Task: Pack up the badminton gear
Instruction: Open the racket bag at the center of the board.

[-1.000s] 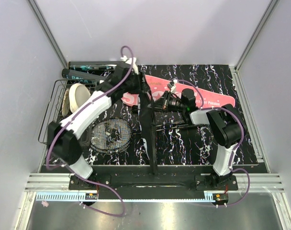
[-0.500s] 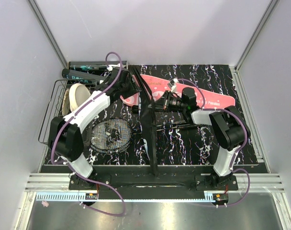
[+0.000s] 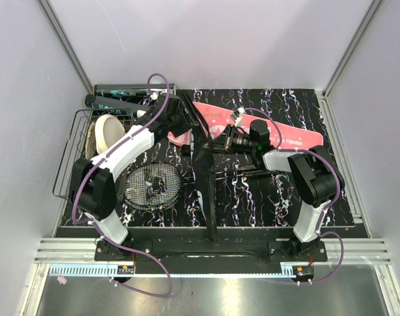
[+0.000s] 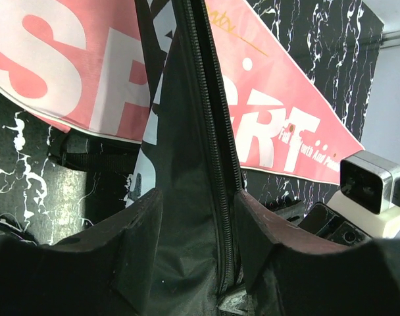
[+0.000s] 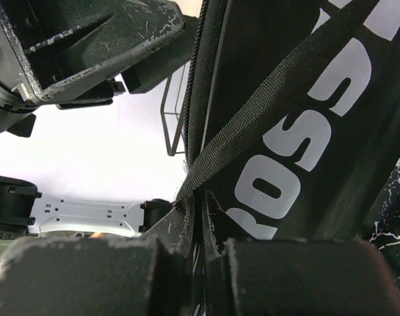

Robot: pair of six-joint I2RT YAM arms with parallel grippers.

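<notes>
At table (image 3: 266,197) centre: black "CROSSWAY" bag (image 3: 206,191), stands on edge, far end over pink "SPORT" racket case (image 3: 292,135). Left gripper (image 4: 199,197): around zipper edge (image 4: 210,131), jaws half apart. Right gripper (image 5: 199,207): pinches bag strap (image 5: 272,112), jaws almost closed.

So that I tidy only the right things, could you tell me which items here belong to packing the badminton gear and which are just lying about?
Badminton gear: black bag, pink case, racket, dark tube.
Lying about: wire basket, cream disc.
</notes>
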